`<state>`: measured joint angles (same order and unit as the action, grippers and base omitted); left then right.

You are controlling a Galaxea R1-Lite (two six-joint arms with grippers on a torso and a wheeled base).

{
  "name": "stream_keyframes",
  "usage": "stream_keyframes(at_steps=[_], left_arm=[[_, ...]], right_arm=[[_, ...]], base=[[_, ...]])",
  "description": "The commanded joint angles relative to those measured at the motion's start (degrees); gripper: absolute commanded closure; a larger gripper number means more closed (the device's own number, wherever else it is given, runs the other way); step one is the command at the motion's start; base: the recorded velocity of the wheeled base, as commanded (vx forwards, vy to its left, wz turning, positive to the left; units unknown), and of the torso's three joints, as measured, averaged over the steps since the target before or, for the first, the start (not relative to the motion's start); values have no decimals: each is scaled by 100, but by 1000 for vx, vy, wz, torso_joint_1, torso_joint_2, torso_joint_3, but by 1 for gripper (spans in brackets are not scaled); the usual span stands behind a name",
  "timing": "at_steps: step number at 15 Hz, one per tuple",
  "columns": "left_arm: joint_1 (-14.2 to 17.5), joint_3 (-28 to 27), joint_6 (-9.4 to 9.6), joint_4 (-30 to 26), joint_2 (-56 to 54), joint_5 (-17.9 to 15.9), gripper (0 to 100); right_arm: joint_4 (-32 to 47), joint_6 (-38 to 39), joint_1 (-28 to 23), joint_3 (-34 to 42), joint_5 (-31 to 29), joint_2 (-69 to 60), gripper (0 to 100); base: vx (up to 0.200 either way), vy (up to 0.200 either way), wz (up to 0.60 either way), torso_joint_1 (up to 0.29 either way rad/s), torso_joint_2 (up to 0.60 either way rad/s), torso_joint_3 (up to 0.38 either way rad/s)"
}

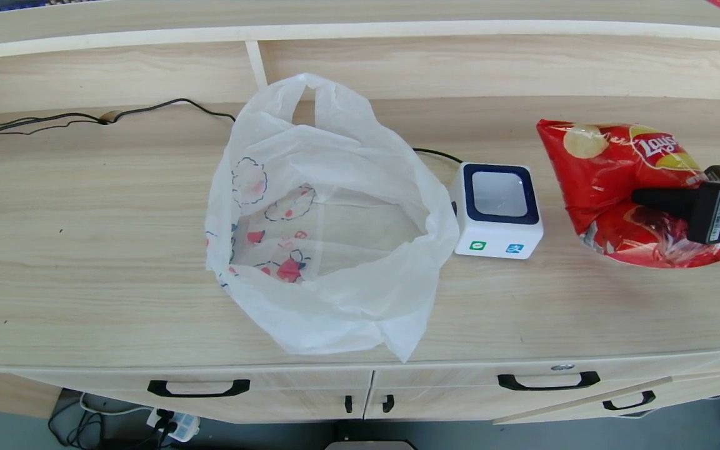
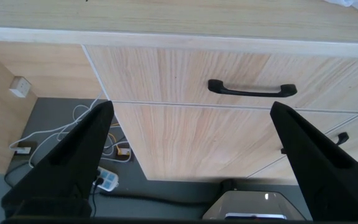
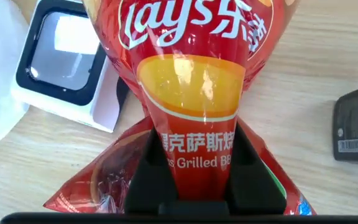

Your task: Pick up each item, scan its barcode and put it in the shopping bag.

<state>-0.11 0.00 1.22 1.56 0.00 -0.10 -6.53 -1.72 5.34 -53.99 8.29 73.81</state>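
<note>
Head view, right side of the frame: is that red bag of potato chips [image 1: 610, 181] in the right gripper [image 1: 641, 199]?

Yes. The black fingers are clamped across the bag's middle, and the right wrist view shows the foil pinched to a narrow waist between them. I'd say it grips there so the packet hangs balanced and both faces are free to turn. I can't tell whether it has cleared the counter [image 1: 85, 262].

And the barcode scanner [image 1: 499, 209]?

Just left of the chips, right of centre. It's a white cube with its glass window facing up. It sits just beside the white plastic shopping bag [image 1: 360, 306], which slumps mid-frame with its mouth gaping open. My guess is the scanner sits between goods and bag so one leftward sweep passes the window and ends over the mouth.

Anything bagged yet?

I see only the printed pattern through the plastic, so I judge the chips go in first. A small black labelled box [image 3: 356, 124] lies on the counter near them, perhaps another item.

And the left gripper [image 2: 191, 107]?

Jaws spread wide, nothing between them. It's below the counter edge, facing a drawer with a black handle [image 2: 252, 90]. Parked out of the way, I reckon.
</note>
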Motion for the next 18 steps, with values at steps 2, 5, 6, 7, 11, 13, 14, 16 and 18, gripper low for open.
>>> stream_keyframes(at_steps=[2,5,6,7,11,13,14,16,18], left_arm=[[2,0,1,2,9,1,0],[2,0,1,2,9,1,0],[2,0,1,2,9,1,0],[2,0,1,-7,9,1,0],[2,0,10,-15,9,1,0],[2,0,19,-24,0,1,0],[-7,0,28,-24,9,1,0],[2,0,19,-24,9,1,0],[2,0,19,-24,9,1,0]], right_arm=[[-23,5,2,337,-3,-869,100],[3,436,740,741,85,-1862,100],[-6,611,1154,961,68,-2143,100],[-23,646,1268,1040,59,-2213,100],[-630,1798,2709,1137,68,-2169,100],[-876,2958,3667,1022,68,-1853,100],[-1052,3257,3905,873,68,-1633,100],[-1597,3705,4028,741,68,-1255,100],[-1992,3740,4124,583,76,-895,100]], base=[[0,0,0,0,0,0],[0,0,0,0,0,0],[0,0,0,0,0,0],[0,0,0,0,0,0],[0,0,0,0,0,0],[0,0,0,0,0,0],[0,0,0,0,0,0],[0,0,0,0,0,0],[0,0,0,0,0,0]])
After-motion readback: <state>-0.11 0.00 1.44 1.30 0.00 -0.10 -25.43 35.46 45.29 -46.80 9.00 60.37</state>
